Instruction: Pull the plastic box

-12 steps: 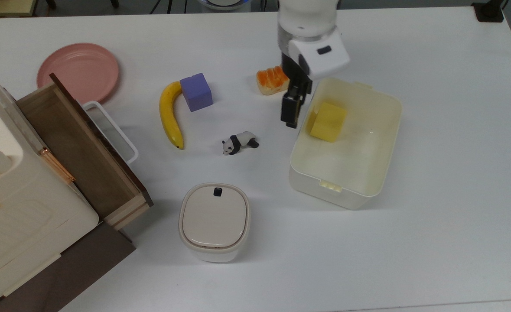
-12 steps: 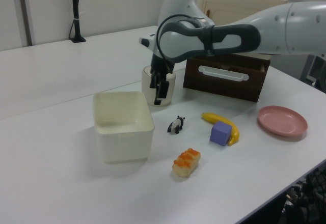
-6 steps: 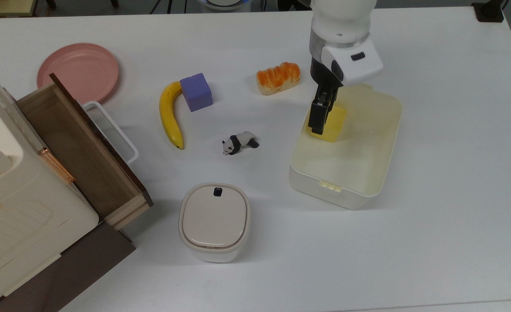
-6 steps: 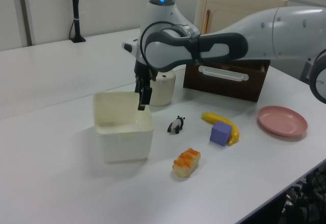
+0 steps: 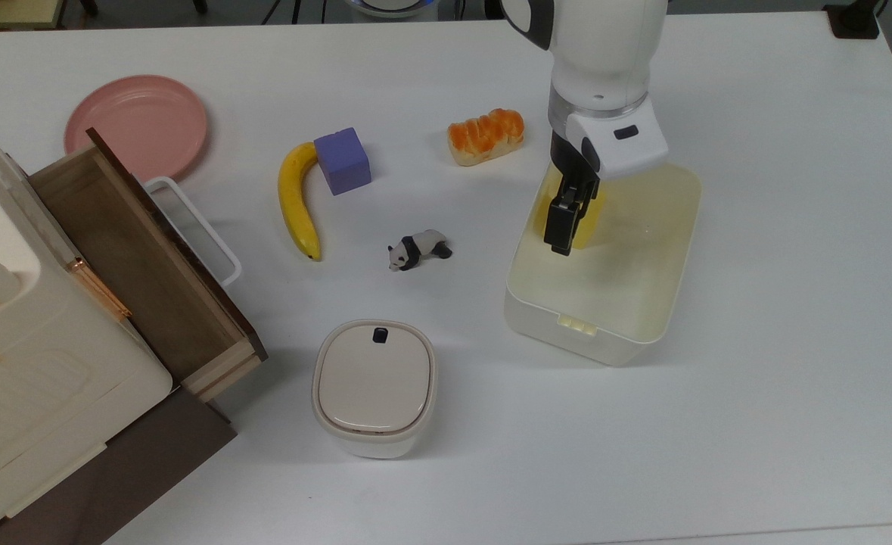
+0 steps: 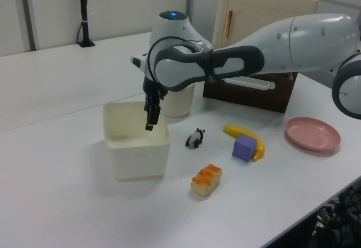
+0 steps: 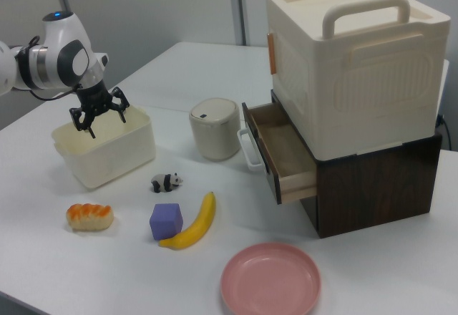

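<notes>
your gripper is hovering, fingers spread apart, above the plastic box; you are not yet gripping or pulling it.

Bright, even light falls from overhead, leaving soft, short shadows on the white table, clearest beside the lidded container and under the open drawer. The tabletop looks slightly washed out in the top view. The left view is softer, with mild blur on the arm.
</notes>
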Available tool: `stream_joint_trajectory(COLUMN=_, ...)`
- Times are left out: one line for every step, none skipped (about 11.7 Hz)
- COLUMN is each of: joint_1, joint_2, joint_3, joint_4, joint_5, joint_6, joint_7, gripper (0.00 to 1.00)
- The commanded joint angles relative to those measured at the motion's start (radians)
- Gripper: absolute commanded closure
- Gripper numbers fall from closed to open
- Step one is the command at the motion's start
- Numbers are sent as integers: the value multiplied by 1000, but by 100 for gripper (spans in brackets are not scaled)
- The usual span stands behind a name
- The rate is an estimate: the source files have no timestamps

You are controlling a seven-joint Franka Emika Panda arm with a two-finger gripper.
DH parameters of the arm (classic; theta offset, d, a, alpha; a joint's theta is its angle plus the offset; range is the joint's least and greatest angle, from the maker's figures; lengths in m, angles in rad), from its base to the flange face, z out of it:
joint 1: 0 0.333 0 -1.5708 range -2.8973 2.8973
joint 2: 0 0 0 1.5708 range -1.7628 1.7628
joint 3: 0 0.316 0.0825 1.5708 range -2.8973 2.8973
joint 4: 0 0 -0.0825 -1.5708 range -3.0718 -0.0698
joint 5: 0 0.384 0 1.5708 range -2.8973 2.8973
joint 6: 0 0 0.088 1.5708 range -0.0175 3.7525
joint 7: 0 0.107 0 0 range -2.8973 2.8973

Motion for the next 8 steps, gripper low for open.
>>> stream_joint_trajectory(joint_1=13, joint_2=-2, joint_3=-7, joint_4=-37, joint_5=-25, joint_6=5, joint_7=27, gripper=0)
stream_joint_trajectory(joint_1=10, joint_2=-3, joint_3=-7, joint_4=-60, joint_5=-48, joint_6=3, joint_7=26, gripper=0)
stream_joint_trajectory(joint_1=7, joint_2=-5, joint_3=-7, joint_4=-78, joint_5=-77, joint_6=3, joint_7=26, gripper=0)
stream_joint_trajectory(joint_1=4, joint_2=-14, joint_3=-7, joint_4=-95, joint_5=-86, joint_6=2, joint_7=23, gripper=0)
stream_joint_trajectory(joint_1=-1, joint_2=-29, joint_3=-7, joint_4=-111, joint_5=-86, joint_6=-1, joint_7=4, gripper=0)
stream_joint_trajectory(joint_1=-7, joint_2=-49, joint_3=-8, joint_4=-138, joint_5=-86, joint_6=-3, joint_7=-17, gripper=0)
stream_joint_trajectory(joint_1=-10, joint_2=-75, joint_3=-13, joint_4=-176, joint_5=-88, joint_6=-3, joint_7=-36, gripper=0)
stream_joint_trajectory(joint_1=-19, joint_2=-98, joint_3=-14, joint_4=-198, joint_5=-88, joint_6=-10, joint_7=-49, gripper=0)
